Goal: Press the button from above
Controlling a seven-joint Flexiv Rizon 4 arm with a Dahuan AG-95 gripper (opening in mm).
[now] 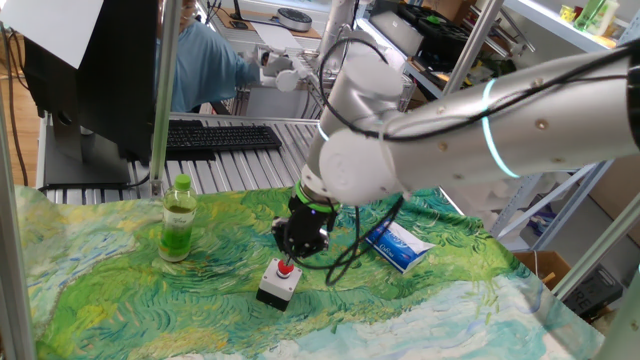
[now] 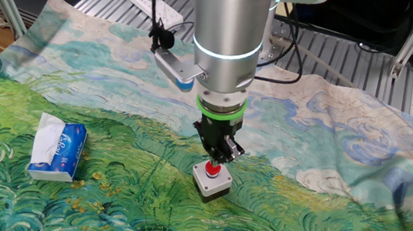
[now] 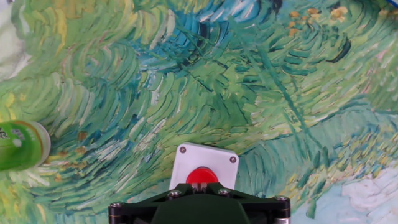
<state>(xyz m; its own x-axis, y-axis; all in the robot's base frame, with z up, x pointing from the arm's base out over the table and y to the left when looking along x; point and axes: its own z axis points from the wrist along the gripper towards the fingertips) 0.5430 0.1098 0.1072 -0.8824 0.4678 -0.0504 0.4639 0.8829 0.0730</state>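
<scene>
Red button on its boxy housing sits mid-tabletop on the painted cloth, directly beneath the tool, which points straight down from the vertical wrist, tips at the cap. The tool is closed.

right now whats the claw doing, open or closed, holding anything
Claw: right above the red button, holding nothing that can be seen; it is closed.
</scene>
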